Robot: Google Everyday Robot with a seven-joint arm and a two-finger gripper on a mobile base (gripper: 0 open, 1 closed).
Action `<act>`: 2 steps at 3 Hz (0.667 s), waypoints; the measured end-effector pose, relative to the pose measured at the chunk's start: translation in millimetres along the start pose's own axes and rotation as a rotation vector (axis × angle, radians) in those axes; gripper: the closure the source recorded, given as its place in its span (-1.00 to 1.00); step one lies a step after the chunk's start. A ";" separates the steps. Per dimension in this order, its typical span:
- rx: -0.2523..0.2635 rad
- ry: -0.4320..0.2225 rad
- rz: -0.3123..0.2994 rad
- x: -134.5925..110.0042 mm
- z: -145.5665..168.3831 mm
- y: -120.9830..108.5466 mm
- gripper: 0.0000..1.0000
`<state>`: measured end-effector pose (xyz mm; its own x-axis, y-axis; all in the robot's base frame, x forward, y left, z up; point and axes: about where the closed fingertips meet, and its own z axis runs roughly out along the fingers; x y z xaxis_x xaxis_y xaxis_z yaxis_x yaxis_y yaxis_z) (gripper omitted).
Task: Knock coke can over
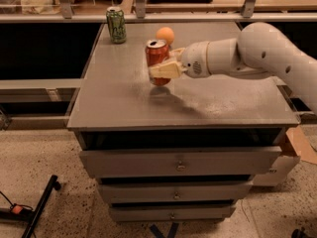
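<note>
The red aluminium soda can (156,56) with a silver top was held, tilted slightly, just above the grey cabinet top (129,100), left of its middle and toward the back. The cream gripper (165,68) reached in from the right, crossing the can's lower front.

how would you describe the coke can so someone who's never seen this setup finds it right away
Look at the grey drawer cabinet: at its top are two cans and an orange fruit. The coke can is nearer the middle, with the white arm's claw at its side. It is red with a silver top; the green can sits at the back left corner.
</note>
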<state>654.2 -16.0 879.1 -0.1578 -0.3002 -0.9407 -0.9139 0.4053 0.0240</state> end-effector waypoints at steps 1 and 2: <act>0.072 0.156 -0.094 -10.9 -15.2 -3.0 1.00; 0.142 0.337 -0.215 -20.4 -25.1 0.3 1.00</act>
<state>647.8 -31.4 906.7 -0.1041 -0.6466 -0.7557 -0.8825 0.4105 -0.2297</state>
